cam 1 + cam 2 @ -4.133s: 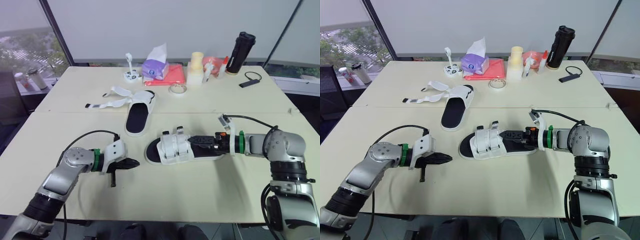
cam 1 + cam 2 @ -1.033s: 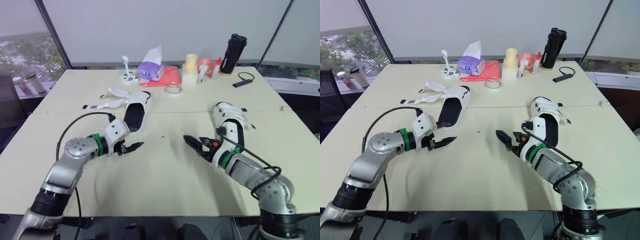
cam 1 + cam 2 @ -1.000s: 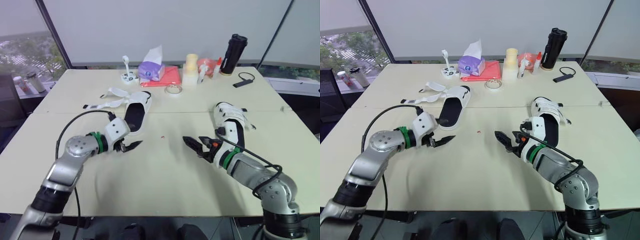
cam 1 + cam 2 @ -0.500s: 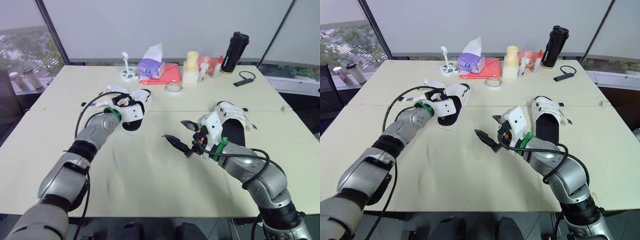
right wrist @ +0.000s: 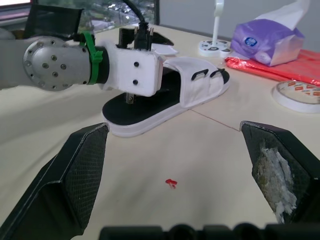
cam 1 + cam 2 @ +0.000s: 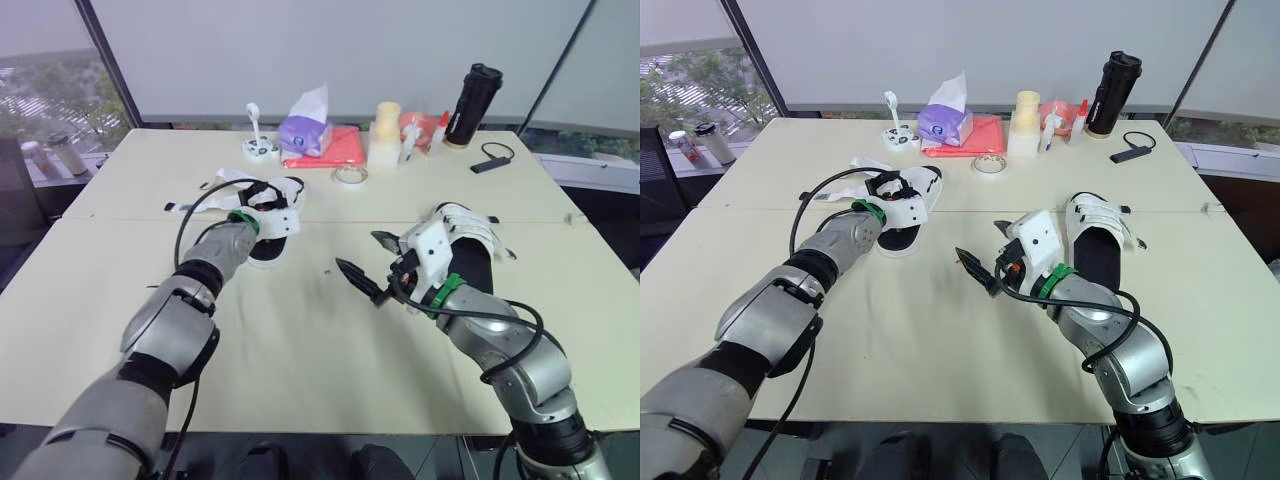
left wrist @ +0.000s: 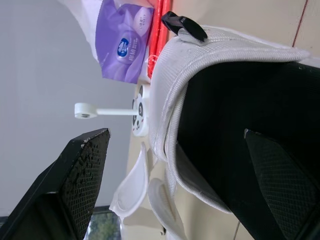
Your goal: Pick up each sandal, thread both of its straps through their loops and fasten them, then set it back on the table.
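Observation:
An unfastened white sandal with a black sole (image 6: 262,252) lies at the left centre of the table, its loose straps (image 6: 222,181) trailing off to the left. My left gripper (image 6: 268,198) is over its strap end. In the left wrist view that gripper (image 7: 175,135) is open, one finger (image 7: 82,190) on each side of the white upper (image 7: 170,90) and black sole. A fastened sandal (image 6: 466,222) lies at the right. My right gripper (image 6: 358,252) hovers open over the table's middle, holding nothing. It looks toward the left gripper's housing (image 5: 132,72).
Along the far edge stand a purple tissue pack (image 6: 306,131), a red packet (image 6: 336,149), a tape roll (image 6: 350,176), a cream cup (image 6: 385,120), a black bottle (image 6: 475,92) and a small black device (image 6: 490,164). A tiny red speck (image 6: 327,270) lies mid-table.
My left arm has reached forward from the near table to the unfastened sandal, its fingers now around it. The right gripper has swung left and up. The fastened sandal rests at the right.

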